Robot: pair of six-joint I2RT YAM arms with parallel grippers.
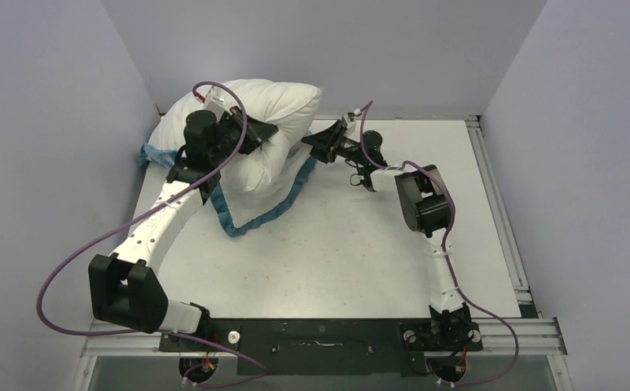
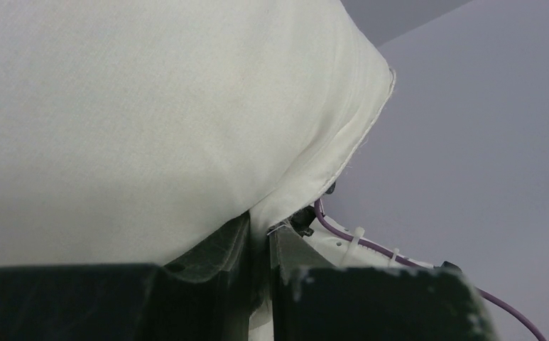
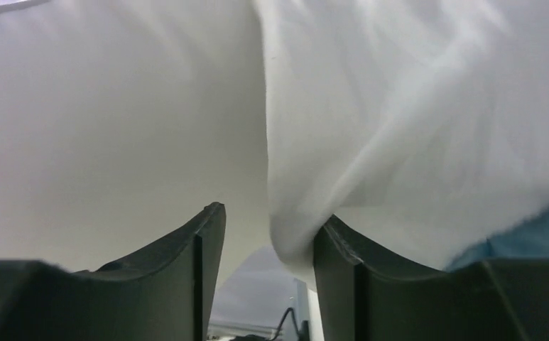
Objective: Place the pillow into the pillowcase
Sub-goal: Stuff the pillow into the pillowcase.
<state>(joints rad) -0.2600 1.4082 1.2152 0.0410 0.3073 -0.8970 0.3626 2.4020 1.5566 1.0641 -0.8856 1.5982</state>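
Well, up in the upper left of the overhead view, the pillow [image 1: 283,102] sits puffed and bunched near the back corner of the table [image 1: 360,236]. It lies on top of the pillowcase [image 1: 266,213]. The blue ruffled edge of the pillowcase curls out from under it towards the centre of the frame, and a smaller bit of blue peeks out at the far left.

The left gripper [image 1: 256,137] is pressed into the pillow from the left. In its wrist view the two dark fingers [image 2: 214,259] are drawn close together with a fold of white fabric pinched between them, right by the stitched seam of the pillow. The plump white bulk fills most of that frame above.

The right gripper [image 1: 310,145] comes in from the right, just beside the pillow's right-hand side. In its wrist view the fingers [image 3: 186,263] stand apart. A soft white bulge hangs down into the gap and rests against the right-hand finger, while the left-hand finger has clear space beside it. A sliver of blue cloth shows at the right edge of that frame.
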